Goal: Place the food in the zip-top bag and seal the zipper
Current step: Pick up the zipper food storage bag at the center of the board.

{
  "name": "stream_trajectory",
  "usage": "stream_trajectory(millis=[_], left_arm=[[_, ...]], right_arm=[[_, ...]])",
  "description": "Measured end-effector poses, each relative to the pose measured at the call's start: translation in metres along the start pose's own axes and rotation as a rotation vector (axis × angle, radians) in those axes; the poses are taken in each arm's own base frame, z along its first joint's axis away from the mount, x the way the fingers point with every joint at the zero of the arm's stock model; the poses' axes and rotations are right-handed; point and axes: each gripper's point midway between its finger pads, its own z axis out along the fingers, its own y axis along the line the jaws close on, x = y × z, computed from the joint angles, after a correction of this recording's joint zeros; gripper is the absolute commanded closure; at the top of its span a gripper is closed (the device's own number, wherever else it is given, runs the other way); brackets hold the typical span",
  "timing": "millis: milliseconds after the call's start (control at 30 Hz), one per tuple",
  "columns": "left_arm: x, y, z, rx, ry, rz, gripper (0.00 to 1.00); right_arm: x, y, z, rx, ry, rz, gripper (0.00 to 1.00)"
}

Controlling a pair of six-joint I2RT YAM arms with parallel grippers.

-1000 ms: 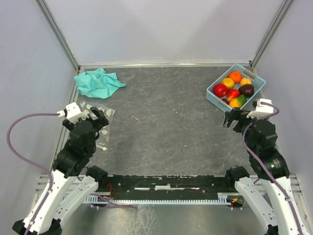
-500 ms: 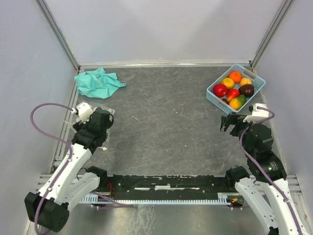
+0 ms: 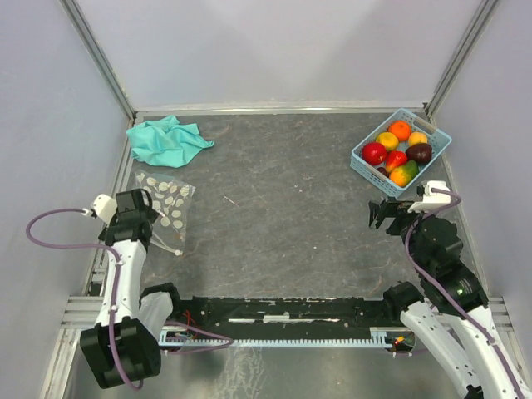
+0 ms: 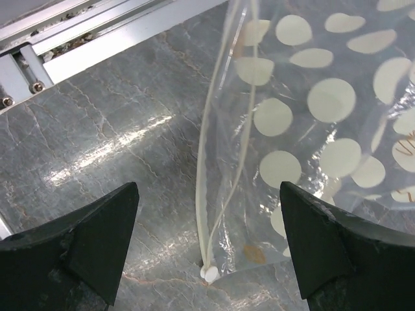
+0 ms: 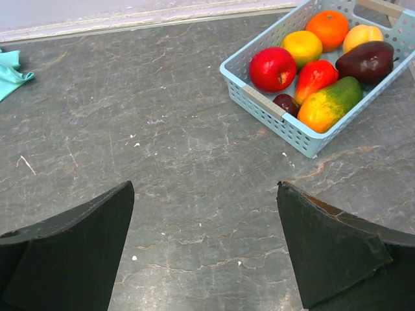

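Both pairs of fingers stand released, grasping nothing. Overhead, we see the left gripper [image 3: 138, 202] over the left edge of the zip-top bag [image 3: 164, 201]. Left wrist: the zipper [image 4: 206, 162] lies between the fingers [image 4: 97, 240]. Right wrist: the food [image 5: 311, 61] fills a light-blue basket [image 5: 259, 98] ahead-right of the right gripper [image 5: 204, 188].

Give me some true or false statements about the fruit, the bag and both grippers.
1. Every toy fruit sits in the light-blue basket. True.
2. The left gripper is clamped on the zip-top bag. False: its jaws stand open above the bag, which lies flat on the table.
3. The teal cloth lies near the table's far left corner. True.
4. The right gripper holds a red fruit. False: it is open and empty, short of the basket.
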Motion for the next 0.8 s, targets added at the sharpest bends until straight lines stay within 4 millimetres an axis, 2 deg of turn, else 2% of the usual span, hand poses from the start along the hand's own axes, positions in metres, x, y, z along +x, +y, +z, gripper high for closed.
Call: stream_trajectory(millis=[100, 267, 367, 567, 800], left_arm=[[-0.002, 0.008, 0.007, -0.028, 0.018, -0.042, 0.09], [0.000, 0.009, 0.024, -0.035, 0.075, -0.118, 0.29], [0.003, 0.015, 0.035, -0.049, 0.101, -0.178, 0.33], [0.024, 0.030, 0.055, -0.080, 0.190, -0.264, 0.37], [0.035, 0.027, 0.070, -0.066, 0.249, -0.285, 0.47]], right_arm=[[-0.001, 0.005, -0.001, -0.021, -0.007, -0.005, 0.01], [0.000, 0.011, -0.002, -0.049, -0.014, -0.013, 0.01], [0.001, 0.013, -0.003, -0.058, -0.012, -0.018, 0.01], [-0.001, 0.013, -0.004, -0.059, -0.025, -0.022, 0.01], [-0.002, 0.015, -0.004, -0.067, -0.031, -0.020, 0.01]])
